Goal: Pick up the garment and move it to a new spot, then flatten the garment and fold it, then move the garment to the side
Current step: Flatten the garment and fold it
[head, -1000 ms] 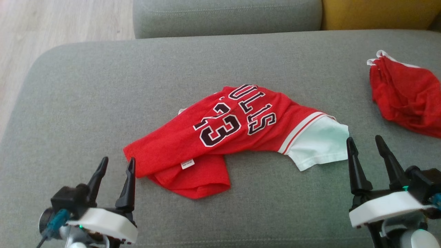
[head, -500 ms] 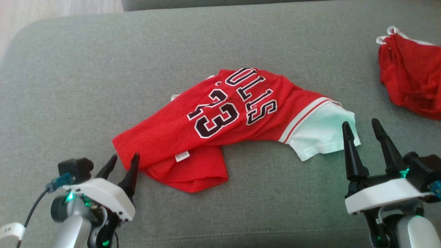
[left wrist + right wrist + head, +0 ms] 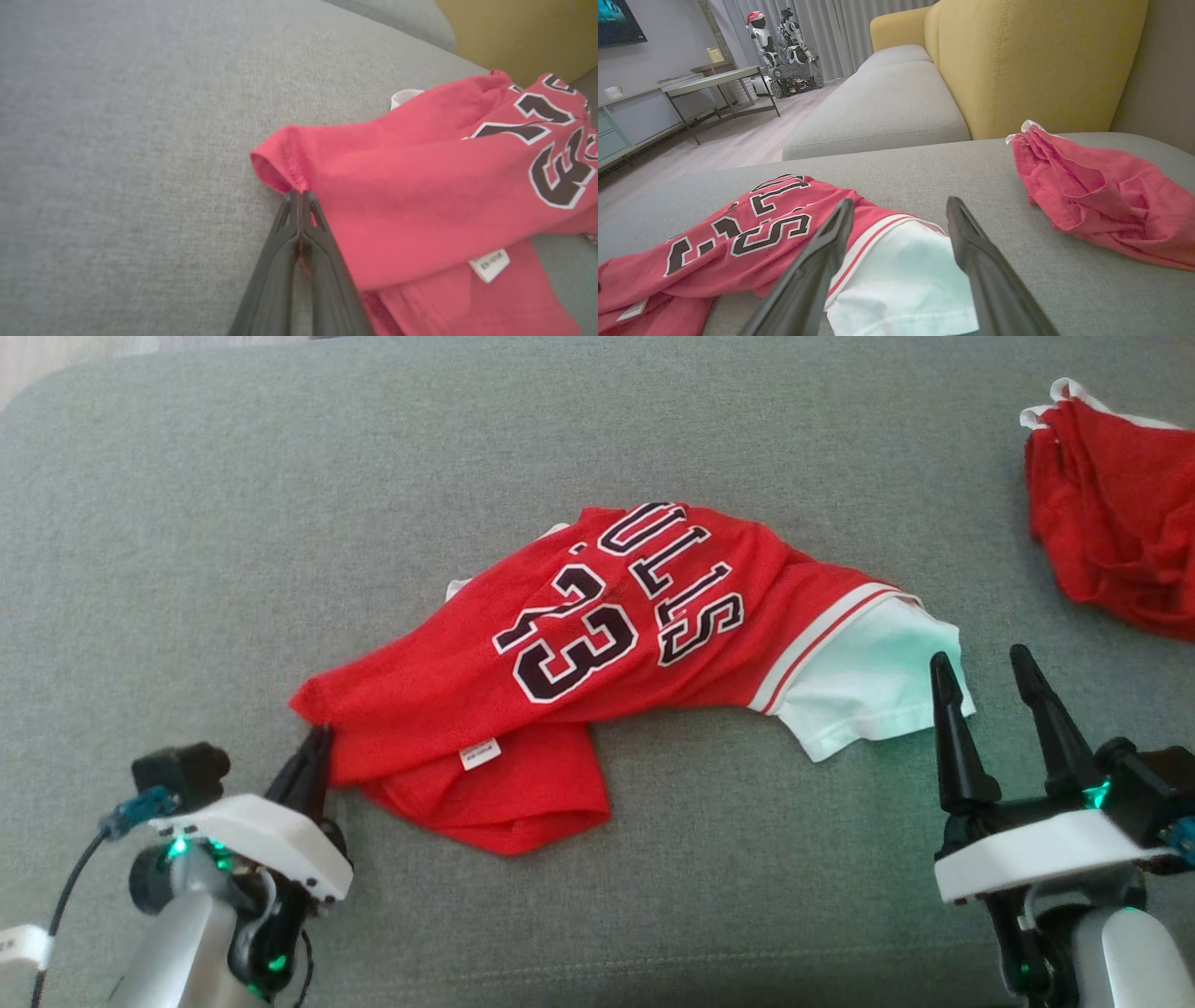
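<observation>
A red jersey (image 3: 597, 644) with black and white lettering and a white sleeve (image 3: 868, 686) lies crumpled in the middle of the grey sofa cushion (image 3: 280, 523). My left gripper (image 3: 316, 747) is shut on the jersey's lower left hem corner; the left wrist view shows the closed fingers pinching the red hem (image 3: 285, 168). My right gripper (image 3: 985, 667) stands open just right of the white sleeve, and in the right wrist view its fingers (image 3: 817, 261) straddle the sleeve (image 3: 906, 280) from above without touching it.
A second red garment (image 3: 1111, 513) lies bunched at the cushion's far right edge. Beyond it stand a yellow sofa back (image 3: 1041, 60) and another grey cushion (image 3: 887, 107). A wooden floor, a table and another robot (image 3: 784, 42) are in the room behind.
My left gripper moved forward to the jersey's lower left corner and shut on it, pinching the hem. The head camera tilted down. The right gripper stays open by the sleeve.
</observation>
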{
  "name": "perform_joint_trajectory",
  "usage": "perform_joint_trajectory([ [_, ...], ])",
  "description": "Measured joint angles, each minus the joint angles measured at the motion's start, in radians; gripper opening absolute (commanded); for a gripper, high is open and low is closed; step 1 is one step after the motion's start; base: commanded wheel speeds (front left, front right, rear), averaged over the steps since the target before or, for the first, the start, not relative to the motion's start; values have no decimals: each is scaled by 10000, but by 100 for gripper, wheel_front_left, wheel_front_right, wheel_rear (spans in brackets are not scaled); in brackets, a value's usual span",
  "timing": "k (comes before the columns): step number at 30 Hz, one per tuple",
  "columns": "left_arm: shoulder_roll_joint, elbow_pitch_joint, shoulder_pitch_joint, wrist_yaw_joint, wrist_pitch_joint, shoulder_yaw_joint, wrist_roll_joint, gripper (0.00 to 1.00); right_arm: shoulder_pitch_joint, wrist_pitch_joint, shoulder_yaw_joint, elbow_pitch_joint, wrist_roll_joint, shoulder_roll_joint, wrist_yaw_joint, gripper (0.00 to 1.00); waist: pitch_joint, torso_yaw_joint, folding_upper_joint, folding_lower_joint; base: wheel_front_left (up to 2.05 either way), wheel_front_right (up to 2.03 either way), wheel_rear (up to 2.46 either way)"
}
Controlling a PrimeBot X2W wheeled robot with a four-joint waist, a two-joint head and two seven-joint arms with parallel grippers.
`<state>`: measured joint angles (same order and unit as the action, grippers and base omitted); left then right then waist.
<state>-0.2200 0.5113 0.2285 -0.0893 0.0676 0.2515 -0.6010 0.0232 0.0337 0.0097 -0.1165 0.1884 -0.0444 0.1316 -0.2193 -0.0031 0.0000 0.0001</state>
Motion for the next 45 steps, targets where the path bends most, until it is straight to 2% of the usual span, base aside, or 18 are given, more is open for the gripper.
perform_joint_trajectory([
  [6, -169, -782, 2, 15, 621, -4, 276, 0, 0, -73, -96, 42, 69, 0, 0, 100, -9, 28, 0, 0, 0, 0, 0],
  [11, -268, -1490, 72, 165, 548, -35, 276, 0, -5, -75, -123, 44, 157, 0, 0, 100, -101, 63, 0, -1, 0, 0, 0],
  [16, -286, -1517, 591, 295, 382, -123, 176, 0, -215, -79, -94, 46, 234, -2, 0, 100, -299, -3, 0, -1, 0, 0, 0],
  [24, -249, 111, 1923, 546, 324, -522, -107, 0, -397, -219, 73, 205, 407, -2, 0, 100, -625, -342, 0, 0, 0, 0, 0],
  [31, -138, 1544, 2506, 355, 637, -642, -265, 0, -513, -351, 90, 293, 495, -2, 0, 100, -779, -526, 0, 0, 0, 0, 0],
  [32, -92, 1701, 2594, 301, 788, -635, -265, 27, -565, -353, 84, 295, 495, -2, 0, 100, -800, -527, 0, 0, 0, 0, 0],
  [34, -17, 1998, 2794, 265, 1106, -602, -238, 100, -600, -385, 82, 299, 497, -2, 0, 100, -822, -509, 0, 0, 0, 0, 0],
  [40, -12, 2184, 2939, 201, 1751, -397, 439, 100, -599, -495, 73, 339, 506, -2, 0, 100, -724, -383, 0, 0, 0, 0, 0],
  [42, -17, 1776, 2805, 332, 1808, -407, 819, 100, -597, -533, 67, 339, 506, -2, 0, 100, -640, -324, 0, -1, 0, 0, 0],
  [45, -8, 326, 2243, 673, 1818, -663, 1569, 100, -593, -602, 50, 328, 447, -2, 0, 100, -494, -210, 0, -1, 0, 0, 0],
])
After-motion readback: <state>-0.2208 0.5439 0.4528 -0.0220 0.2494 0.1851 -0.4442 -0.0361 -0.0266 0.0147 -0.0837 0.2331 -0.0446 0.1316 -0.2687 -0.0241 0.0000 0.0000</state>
